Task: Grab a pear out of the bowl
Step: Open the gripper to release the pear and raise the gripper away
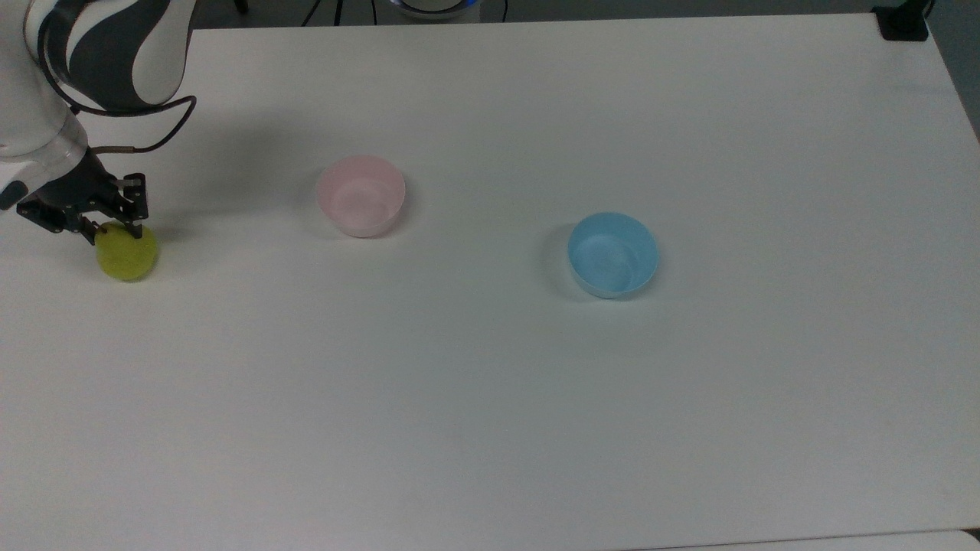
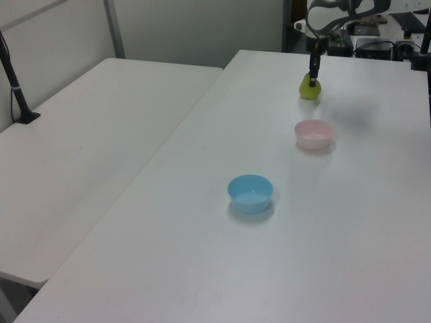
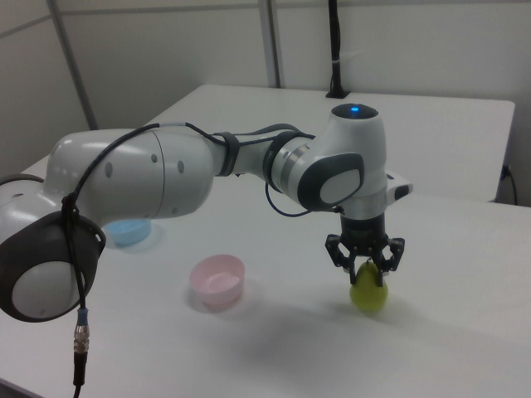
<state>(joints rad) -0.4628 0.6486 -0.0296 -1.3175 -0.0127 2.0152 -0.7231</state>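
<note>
The yellow-green pear (image 1: 126, 252) (image 2: 309, 89) (image 3: 368, 290) stands upright on the white table at the top view's far left, its base touching the surface. My gripper (image 1: 115, 227) (image 2: 312, 75) (image 3: 366, 264) comes straight down on it, shut on its narrow top. The pale pink bowl (image 1: 360, 195) (image 2: 314, 134) (image 3: 217, 278) is empty and sits well to the top view's right of the pear, apart from it.
A light blue bowl (image 1: 612, 254) (image 2: 250, 193) (image 3: 129, 232), also empty, sits further to the top view's right. My arm (image 3: 166, 178) reaches over the table behind the pink bowl. A second white table (image 2: 87, 128) adjoins on the left view's left.
</note>
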